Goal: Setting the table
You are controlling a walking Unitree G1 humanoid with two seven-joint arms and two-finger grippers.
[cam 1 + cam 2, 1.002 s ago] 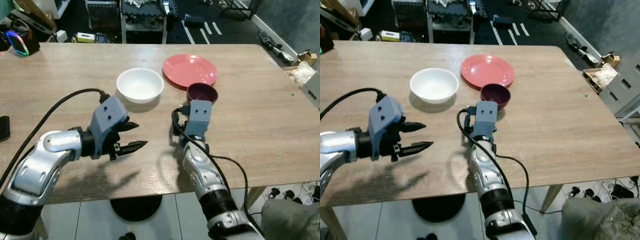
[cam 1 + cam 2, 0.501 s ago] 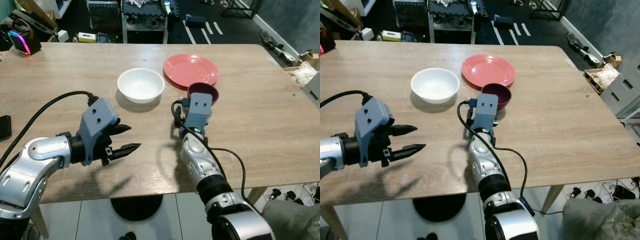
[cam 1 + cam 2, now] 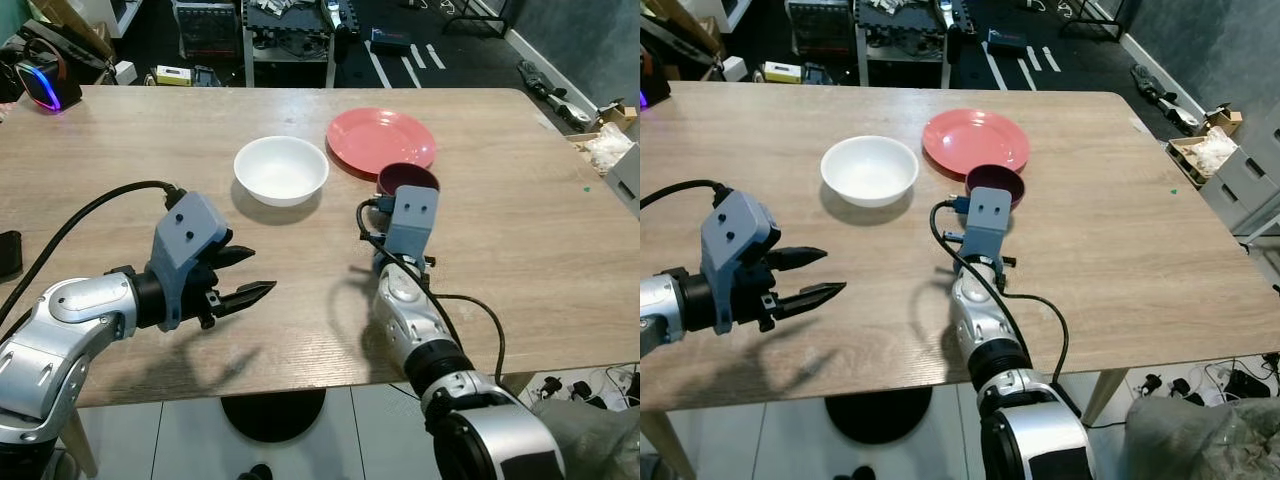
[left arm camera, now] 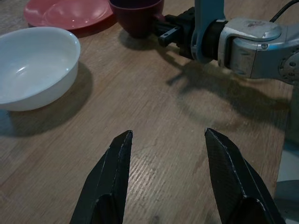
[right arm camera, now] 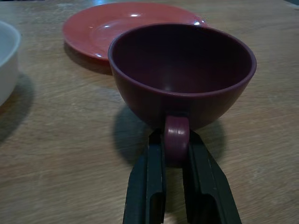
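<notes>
On the left, the left claw (image 3: 243,275) hovered low over the near part of the wooden worktop (image 3: 520,210), its two black fingers (image 4: 115,172) spread wide apart with nothing between them, pointing toward the middle of the worktop. Beyond it and a little to the right sat the white bowl (image 3: 281,170), upright and empty, well apart from that claw. Next to the right lay the pink plate (image 3: 381,140), flat on the worktop, near the bowl but not touching it. Just in front of the plate stood the dark purple cup (image 5: 182,72), upright and empty, its base seeming to rest on the worktop, though that could not be told for sure. The right claw (image 5: 175,151) reached forward from the near edge and had its fingers closed snugly on either side of the cup's handle (image 5: 176,135), gripping it from the robot's side. Judging from this, the step in hand was the placing of the cup, with bowl and plate set out behind it. The next move would call for either carrying the cup to its place beside the plate or, if it sat where wanted, opening the fingers and drawing straight back so the handle was not dragged and the cup not tipped against the plate
</notes>
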